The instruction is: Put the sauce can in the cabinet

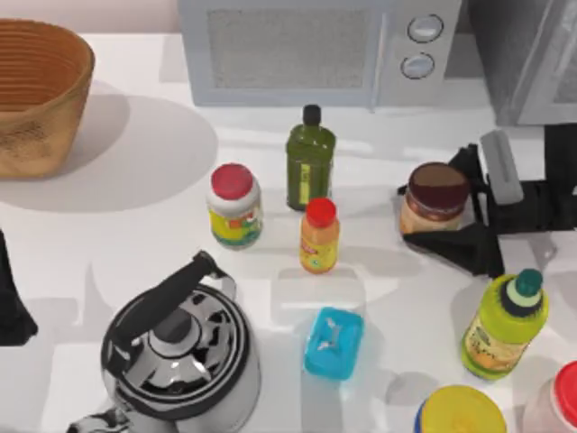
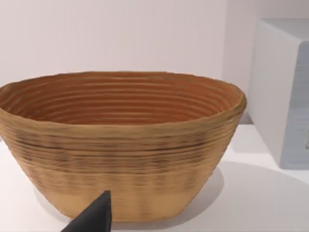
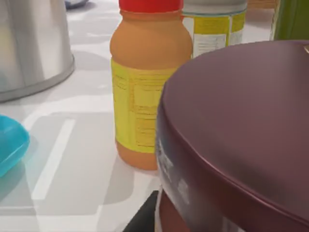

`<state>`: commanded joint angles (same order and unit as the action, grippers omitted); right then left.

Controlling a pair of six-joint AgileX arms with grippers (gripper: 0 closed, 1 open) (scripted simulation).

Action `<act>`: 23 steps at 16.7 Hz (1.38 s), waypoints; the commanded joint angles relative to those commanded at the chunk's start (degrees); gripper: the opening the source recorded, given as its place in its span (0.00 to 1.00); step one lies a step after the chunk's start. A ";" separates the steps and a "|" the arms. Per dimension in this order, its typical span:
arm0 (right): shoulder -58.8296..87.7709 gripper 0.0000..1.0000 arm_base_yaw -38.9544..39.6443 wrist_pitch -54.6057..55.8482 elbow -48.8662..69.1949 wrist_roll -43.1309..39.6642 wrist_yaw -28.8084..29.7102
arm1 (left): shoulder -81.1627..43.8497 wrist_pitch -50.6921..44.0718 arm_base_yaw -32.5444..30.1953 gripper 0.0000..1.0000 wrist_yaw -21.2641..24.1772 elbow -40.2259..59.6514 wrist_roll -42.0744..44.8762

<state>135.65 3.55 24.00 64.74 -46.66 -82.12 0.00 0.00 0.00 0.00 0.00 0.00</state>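
The left gripper (image 2: 91, 217) sits parked by the wicker basket (image 1: 36, 95), its fingers' spread impossible to tell, while the sauce can (image 1: 435, 197) stands between the right gripper's (image 1: 431, 216) spread fingers, below the cabinet (image 1: 527, 54)

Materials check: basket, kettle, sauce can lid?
Basket: looks woven or coiled fibre, matte, tan with ribbed horizontal bands. Kettle: polished metal by its mirror-like reflections, with a black handle, probably plastic. Sauce can lid: smooth maroon with a soft sheen, coated metal or plastic; can't tell which.
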 joint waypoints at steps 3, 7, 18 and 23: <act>0.00 0.25 0.00 0.00 0.00 0.00 0.00 | 0.00 0.00 0.00 1.00 0.00 0.00 0.00; 0.00 0.00 0.00 0.00 0.00 0.00 0.00 | 0.00 0.00 0.00 1.00 0.00 0.00 0.00; -1.69 0.00 -0.50 -1.98 0.34 0.12 0.17 | 0.00 0.00 0.00 1.00 0.00 0.00 0.00; -10.63 0.00 -1.78 -14.44 2.35 0.43 0.49 | 0.00 0.00 0.00 1.00 0.00 0.00 0.00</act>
<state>125.02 1.76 9.56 67.09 -46.22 -81.63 0.00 0.00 0.00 0.00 0.00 0.00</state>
